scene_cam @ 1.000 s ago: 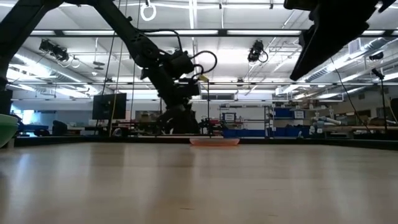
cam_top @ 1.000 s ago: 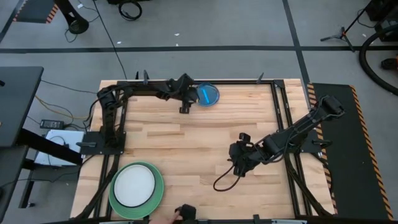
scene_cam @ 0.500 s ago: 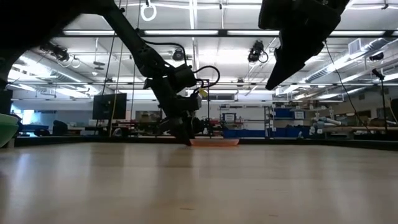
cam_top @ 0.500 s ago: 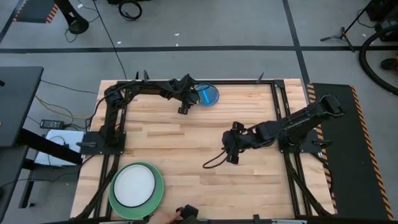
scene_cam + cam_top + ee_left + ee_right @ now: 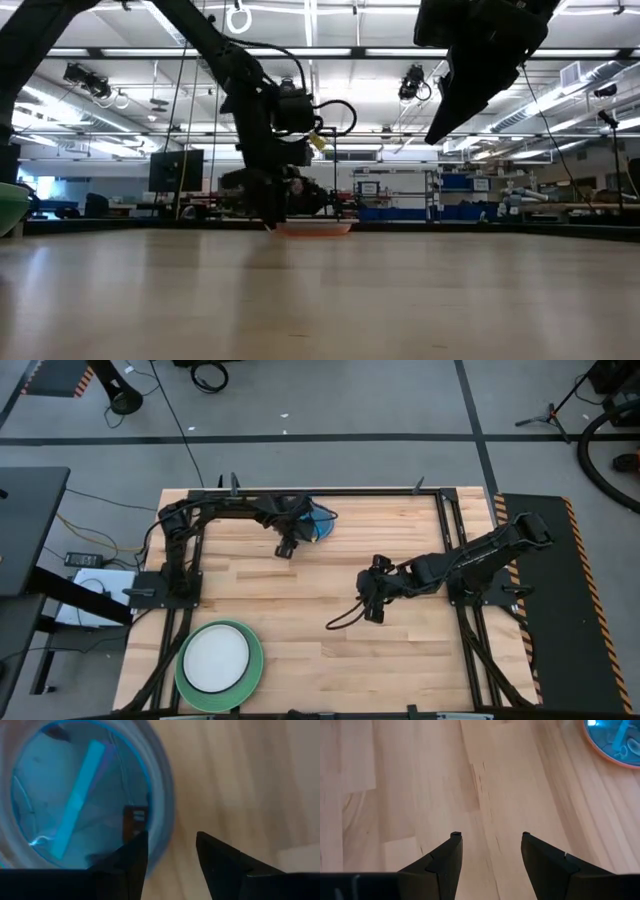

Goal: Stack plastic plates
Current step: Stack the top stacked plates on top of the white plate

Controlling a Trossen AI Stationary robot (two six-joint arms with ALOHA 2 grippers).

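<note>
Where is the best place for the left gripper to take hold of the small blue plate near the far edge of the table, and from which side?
Probably at the rim. The blue plate lies flat on the table, so only its raised edge offers a hold. The left gripper is open with the rim between its fingers; coming down from above looks best.

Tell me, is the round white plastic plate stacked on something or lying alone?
Stacked: the white plate lies inside a larger green plate.

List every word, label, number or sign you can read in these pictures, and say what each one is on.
None can be read.
The blue plate, the white plate, the green plate and the table carry no lettering.
The left gripper and the right gripper show no markings.
Signs on the shelves in the room behind are too small to read.
</note>
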